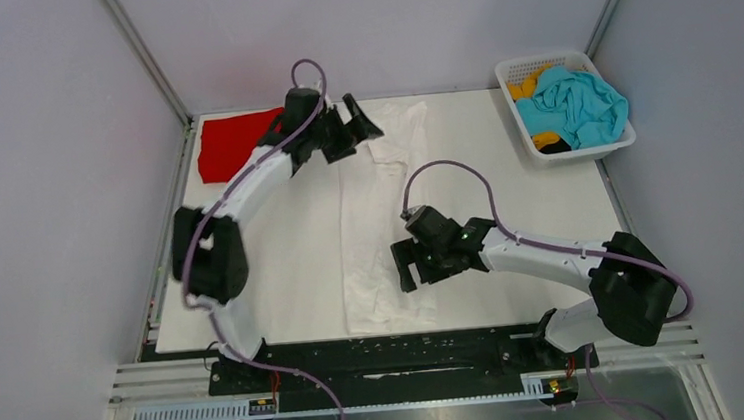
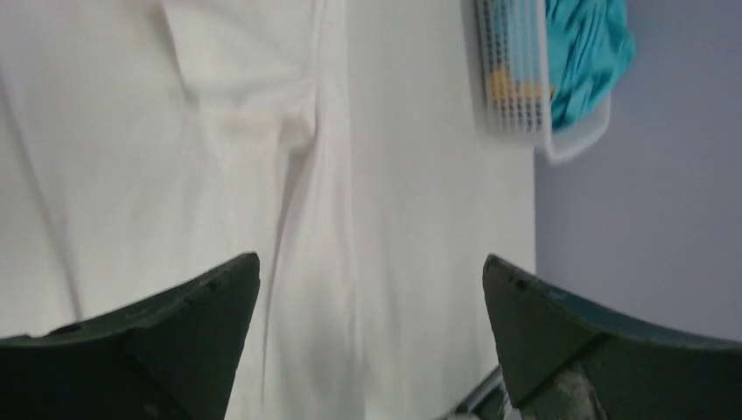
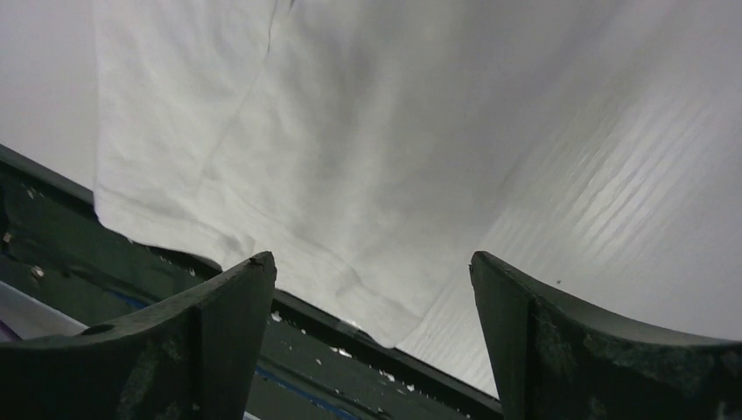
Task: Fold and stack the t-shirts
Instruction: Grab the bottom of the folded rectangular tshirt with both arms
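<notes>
- Five t-shirt colours are in view: one white t-shirt (image 1: 375, 240), one red t-shirt (image 1: 228, 146), one teal t-shirt (image 1: 572, 104), a small piece of black and an orange-yellow t-shirt (image 1: 527, 84) (seen only as two patches, so I cannot tell whether it is one shirt).
- There is one basket (image 1: 584, 153) at the far right of the table (image 1: 283, 277). It holds the teal, black and orange-yellow cloth, bunched up.
- The red shirt lies flat at the far left corner.
- The white shirt lies mid-table as a long narrow strip. Its long axis runs from near edge to far edge, with the hem at the near edge slightly over the black rail and the wider end far.
- There are two grippers. The left gripper (image 1: 362, 131) hangs over the strip's far end with its jaws spread wide and nothing between them.
- The right gripper (image 1: 404, 265) is beside the strip's near right edge, also spread and holding nothing.
</notes>
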Robot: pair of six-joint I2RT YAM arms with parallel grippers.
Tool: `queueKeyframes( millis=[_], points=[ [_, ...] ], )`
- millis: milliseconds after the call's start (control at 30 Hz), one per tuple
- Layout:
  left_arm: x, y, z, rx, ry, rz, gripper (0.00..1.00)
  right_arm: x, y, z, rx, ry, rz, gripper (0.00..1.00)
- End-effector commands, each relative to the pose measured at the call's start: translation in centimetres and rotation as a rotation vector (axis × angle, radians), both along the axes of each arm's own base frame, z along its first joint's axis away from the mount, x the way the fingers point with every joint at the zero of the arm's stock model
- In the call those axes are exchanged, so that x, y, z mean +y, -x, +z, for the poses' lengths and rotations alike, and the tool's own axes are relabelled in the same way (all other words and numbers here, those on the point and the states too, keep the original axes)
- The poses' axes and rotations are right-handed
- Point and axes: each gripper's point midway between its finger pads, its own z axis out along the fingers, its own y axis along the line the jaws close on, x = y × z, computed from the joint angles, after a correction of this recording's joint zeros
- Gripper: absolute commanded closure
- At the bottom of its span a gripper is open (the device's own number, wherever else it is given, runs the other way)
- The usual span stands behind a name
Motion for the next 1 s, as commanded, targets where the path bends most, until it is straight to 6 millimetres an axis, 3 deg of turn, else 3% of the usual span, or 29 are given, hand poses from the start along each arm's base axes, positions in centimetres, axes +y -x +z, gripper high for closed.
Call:
queueKeyframes(
  millis=[0, 67, 200, 267, 367, 700, 833, 967],
  points=[
    [4.0, 9.8, -3.0, -0.056, -0.229, 0.009, 0.03, -2.0, 3.0, -0.8, -0.016, 0.146, 0.042, 0.13],
    [6.1, 14.2, -5.0, -0.045, -0.311, 0.074, 0.03, -2.2, 3.8, -1.0, -0.031, 0.202, 0.061, 0.15],
    [7.6, 23.1, -8.6, -0.009, -0.406, 0.033, 0.06, -2.2, 4.8, -1.6, -0.057, 0.306, 0.091, 0.23],
    [8.7, 26.8, -10.3, 0.048, -0.432, 0.030, 0.07, -2.1, 4.9, -1.9, -0.068, 0.334, 0.083, 0.28],
    [9.1, 30.7, -11.5, 0.086, -0.388, 0.021, 0.10, -1.4, 4.9, -2.5, -0.076, 0.334, 0.083, 0.34],
    [8.0, 38.9, -15.9, 0.249, -0.444, -0.120, 0.23, -1.8, 4.8, -3.6, -0.075, 0.362, 0.045, 0.46],
    [8.2, 39.9, -17.5, 0.289, -0.518, -0.129, 0.34, -2.5, 5.2, -3.9, -0.065, 0.360, 0.024, 0.56],
    [7.9, 39.9, -18.1, 0.293, -0.557, -0.115, 0.43, -3.1, 5.5, -4.2, -0.056, 0.360, -0.003, 0.59]
  ],
)
